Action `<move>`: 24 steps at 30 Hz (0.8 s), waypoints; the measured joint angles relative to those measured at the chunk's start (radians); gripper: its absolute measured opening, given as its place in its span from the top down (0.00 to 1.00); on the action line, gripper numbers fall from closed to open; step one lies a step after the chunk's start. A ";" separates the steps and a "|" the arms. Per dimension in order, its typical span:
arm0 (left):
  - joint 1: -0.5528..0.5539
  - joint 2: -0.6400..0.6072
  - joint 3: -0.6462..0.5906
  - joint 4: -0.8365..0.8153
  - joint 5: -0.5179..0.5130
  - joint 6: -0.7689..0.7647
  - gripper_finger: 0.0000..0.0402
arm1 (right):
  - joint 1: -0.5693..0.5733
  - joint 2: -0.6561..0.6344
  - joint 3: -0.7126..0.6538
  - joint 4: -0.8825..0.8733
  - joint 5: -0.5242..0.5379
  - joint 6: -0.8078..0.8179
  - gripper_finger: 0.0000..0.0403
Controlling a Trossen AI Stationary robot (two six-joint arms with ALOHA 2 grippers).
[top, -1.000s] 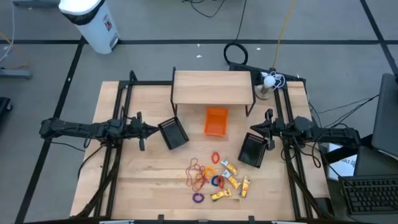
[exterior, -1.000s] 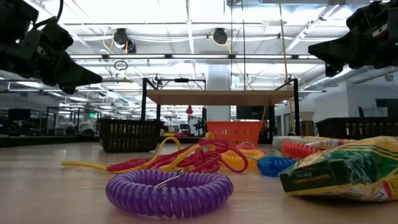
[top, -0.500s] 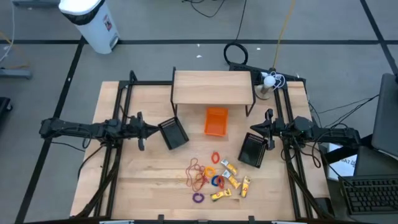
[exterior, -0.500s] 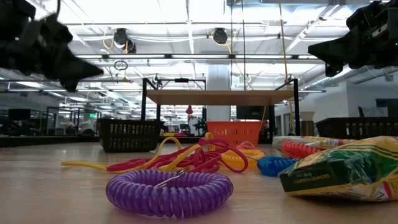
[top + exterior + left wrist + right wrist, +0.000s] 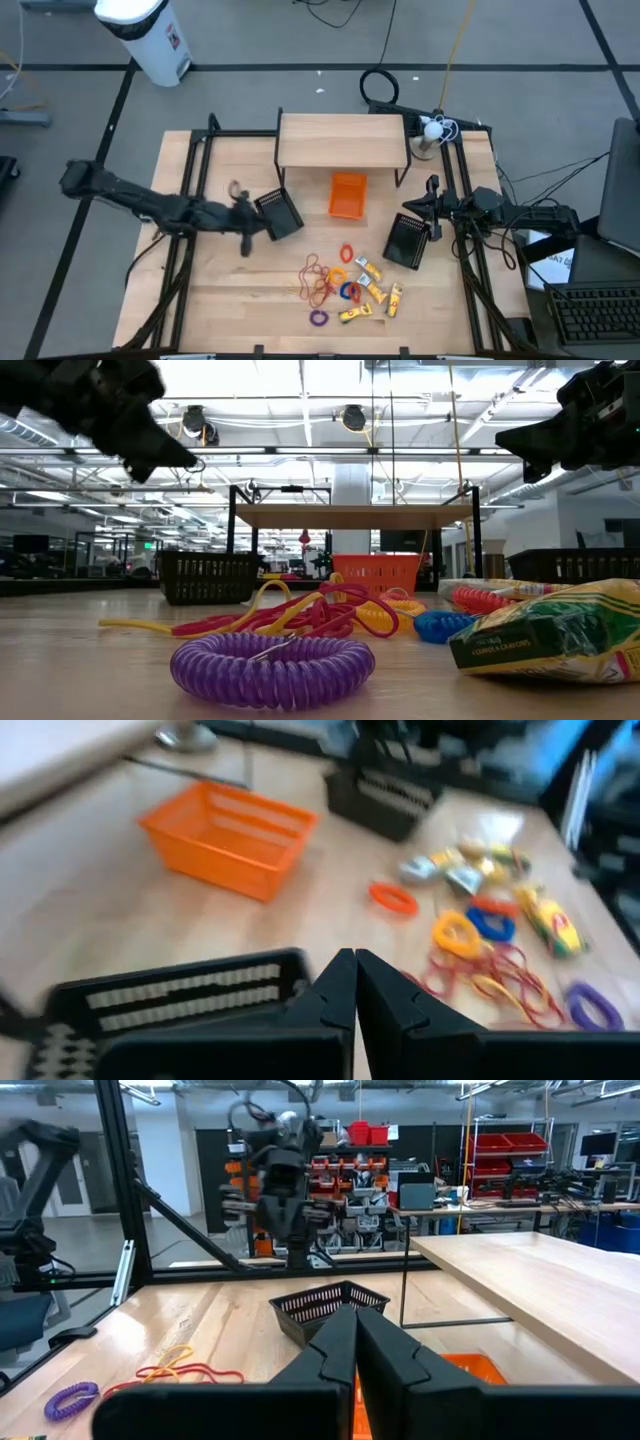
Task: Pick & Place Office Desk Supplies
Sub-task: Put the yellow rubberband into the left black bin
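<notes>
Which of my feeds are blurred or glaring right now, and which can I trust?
Left wrist view: smeared, the orange basket and colored rings soft-edged. Low view: the purple coil up close is sharp, the left arm smeared, bright ceiling lights wash out the top. High view: evenly lit, sharp except around the left arm. Right wrist view: mostly clear, the far arm smeared.

the left arm reaches in from the left edge at a slant toward the middle of the surface, its left gripper [image 5: 247,222] raised above it with jaws closed together, empty. the right arm lies along the right side, its right gripper [image 5: 428,208] also raised, jaws pressed shut, holding nothing.
</notes>
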 joint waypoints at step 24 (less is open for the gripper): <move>-0.038 0.890 0.807 -0.583 0.350 -0.347 0.48 | 0.000 0.000 0.000 0.038 -0.003 0.057 1.00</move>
